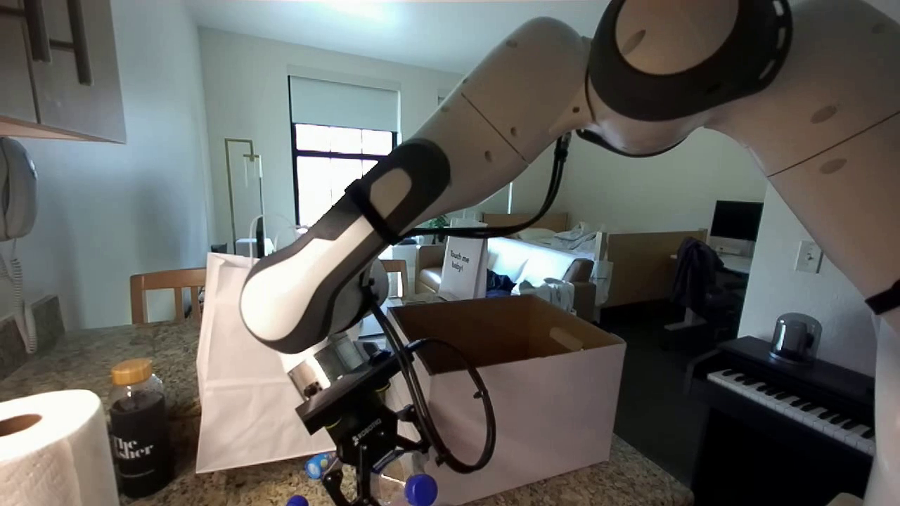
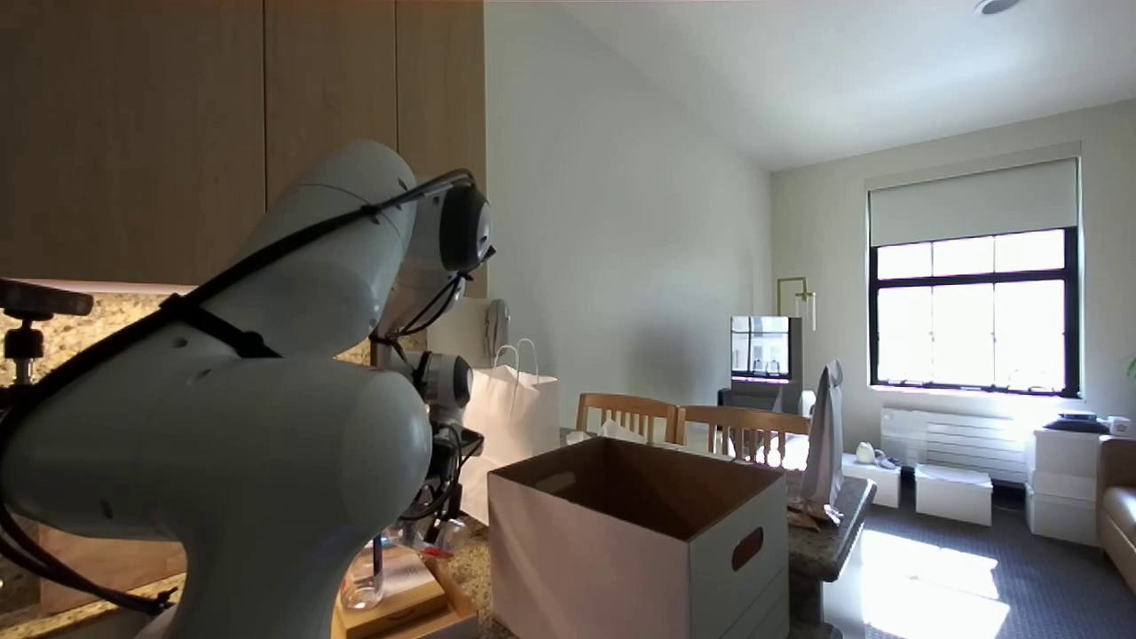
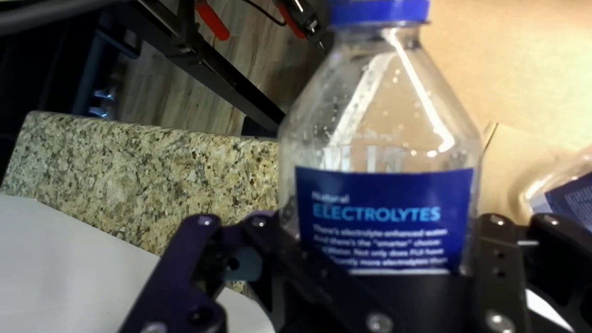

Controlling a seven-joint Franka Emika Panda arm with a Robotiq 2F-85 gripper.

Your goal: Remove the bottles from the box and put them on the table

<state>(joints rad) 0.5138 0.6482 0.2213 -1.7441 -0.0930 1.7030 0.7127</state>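
In the wrist view a clear bottle [image 3: 379,138] with a blue cap and blue label sits between the fingers of my gripper [image 3: 379,249]; they press against both its sides. Its lower end is hidden by the gripper. In an exterior view this bottle [image 1: 420,488] shows tilted, cap down, at my gripper [image 1: 355,488]. Another bottle [image 1: 320,464] shows behind the fingers. A bottle [image 2: 362,581] stands upright on brown cardboard. Another [image 3: 566,199] is at the wrist view's right edge. The white box [image 1: 534,414], also in the other exterior view [image 2: 586,559], stands beside my gripper; its bottom inside is hidden.
The speckled table [image 1: 590,485] lies below, and its edge [image 3: 138,134] shows in the wrist view. A white paper bag [image 1: 246,379], a dark jar [image 1: 140,436] and a paper roll [image 1: 56,450] stand nearby. A low cardboard tray [image 2: 457,612] lies by the arm's base.
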